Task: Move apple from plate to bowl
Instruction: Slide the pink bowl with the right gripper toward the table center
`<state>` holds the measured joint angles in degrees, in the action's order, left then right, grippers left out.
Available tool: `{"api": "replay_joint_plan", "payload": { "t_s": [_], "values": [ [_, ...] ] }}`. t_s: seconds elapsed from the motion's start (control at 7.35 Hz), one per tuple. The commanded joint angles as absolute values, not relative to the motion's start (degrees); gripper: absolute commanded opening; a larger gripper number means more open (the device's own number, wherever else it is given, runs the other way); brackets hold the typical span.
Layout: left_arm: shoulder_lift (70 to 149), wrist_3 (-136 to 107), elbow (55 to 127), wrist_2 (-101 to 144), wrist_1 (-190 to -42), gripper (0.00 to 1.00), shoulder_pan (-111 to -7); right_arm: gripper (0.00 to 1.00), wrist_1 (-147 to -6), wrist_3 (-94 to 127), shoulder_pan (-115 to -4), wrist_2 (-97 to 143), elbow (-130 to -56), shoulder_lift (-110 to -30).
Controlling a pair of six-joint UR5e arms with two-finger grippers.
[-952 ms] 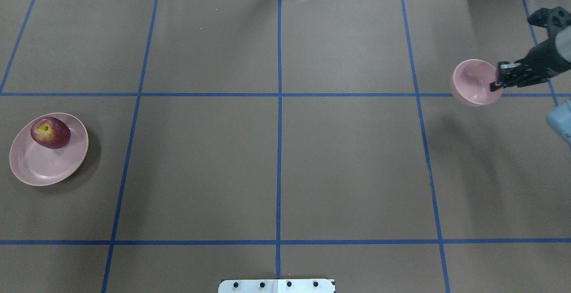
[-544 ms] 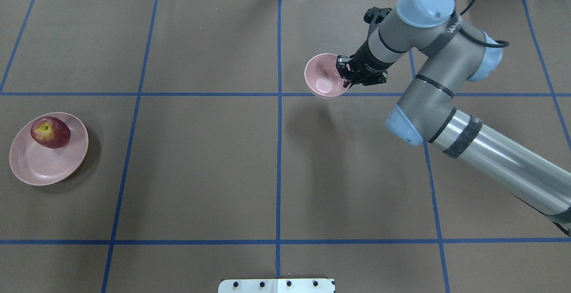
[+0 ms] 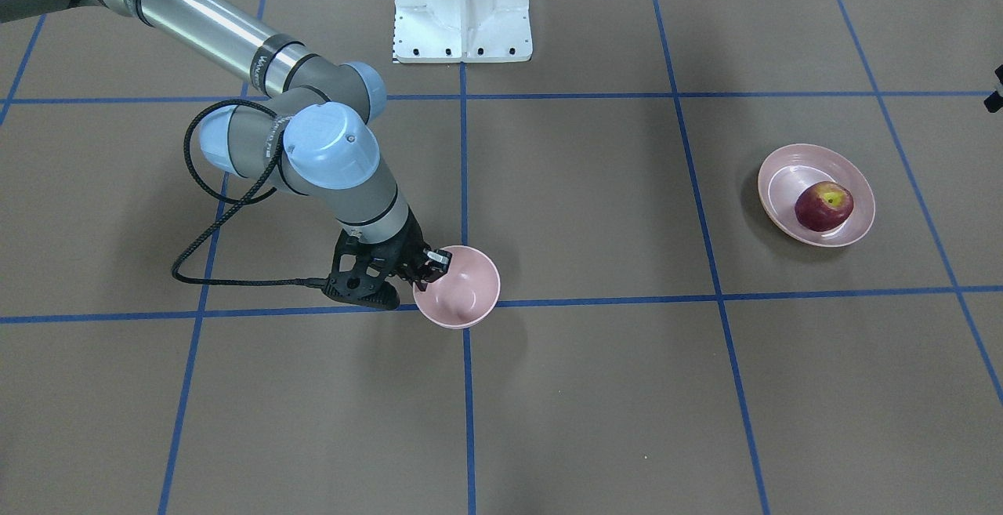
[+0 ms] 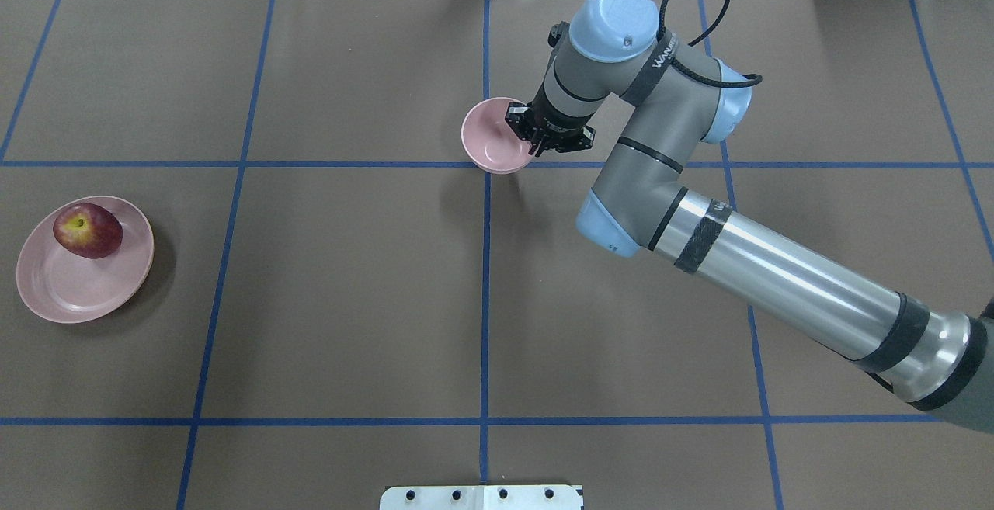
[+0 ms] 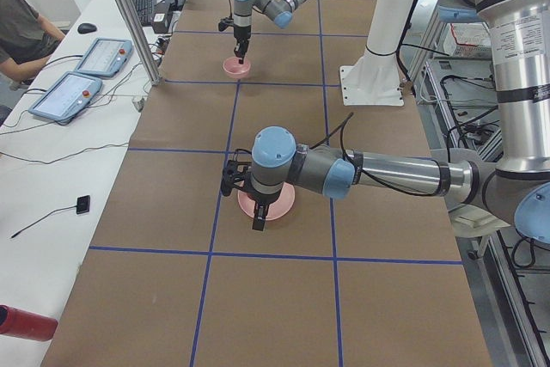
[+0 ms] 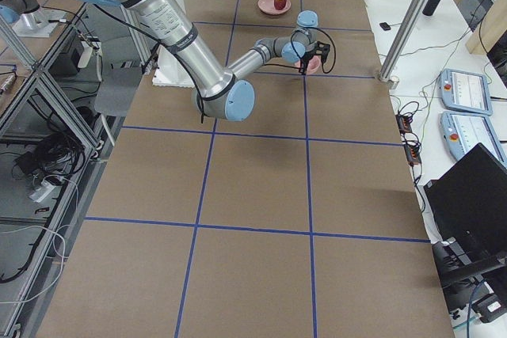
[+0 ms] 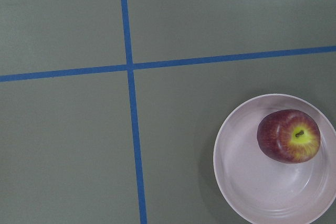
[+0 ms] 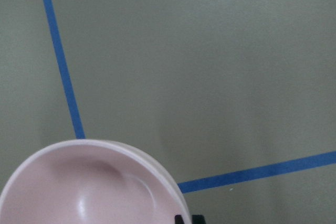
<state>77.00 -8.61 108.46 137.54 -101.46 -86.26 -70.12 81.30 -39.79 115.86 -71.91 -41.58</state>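
Note:
The dark red apple [image 4: 87, 230] lies on the far part of the pale pink plate [image 4: 70, 293] at the table's left end. Both also show in the front view, apple [image 3: 823, 206] and plate [image 3: 783, 178], and in the left wrist view, apple [image 7: 289, 136] and plate [image 7: 247, 177]. My right gripper [image 4: 536, 139] is shut on the rim of the small pink bowl [image 4: 491, 137], holding it over the centre tape line. The bowl is empty [image 3: 462, 291] [image 8: 89, 187]. My left gripper [image 5: 257, 212] shows only in the left side view, in front of the plate; it is open.
Blue tape lines divide the brown table cover into squares. The white robot base plate [image 4: 481, 497] sits at the near edge. A black cable [image 3: 204, 209] loops off the right wrist. An operator [image 5: 21, 27] and tablets [image 5: 64, 96] are beside the table.
My right arm has carried the bowl from the table's right side leftward to the centre line. The apple and plate have not moved.

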Motion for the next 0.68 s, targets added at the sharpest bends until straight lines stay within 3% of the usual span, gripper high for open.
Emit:
{"api": "replay_joint_plan", "payload": {
  "t_s": [0.0, 0.14, 0.27, 0.41, 0.54],
  "values": [
    [76.9, -8.6, 108.6, 137.6, -101.5, 0.98, -86.3, 0.0, -68.8, 82.8, -38.3, 115.2, -68.6, -39.6],
    [76.9, -8.6, 108.6, 137.9, -101.5, 0.98, -86.3, 0.0, -68.6, 82.7, -38.3, 115.1, -68.4, -39.6],
    [76.9, -8.7, 108.7, 138.0, -101.5, 0.98, -86.3, 0.1, -68.5, 82.7, -38.3, 115.1, -67.7, -39.5],
    [76.9, -8.7, 108.8, 138.0, -101.5, 0.98, -86.2, 0.61, -68.5, 82.7, -38.3, 115.1, -67.4, -39.5],
    [77.0, -9.6, 108.8, 138.0, -101.6, 0.98, -86.2, 1.0, -68.6, 82.8, -38.4, 115.2, -67.7, -39.3]
  ]
}}
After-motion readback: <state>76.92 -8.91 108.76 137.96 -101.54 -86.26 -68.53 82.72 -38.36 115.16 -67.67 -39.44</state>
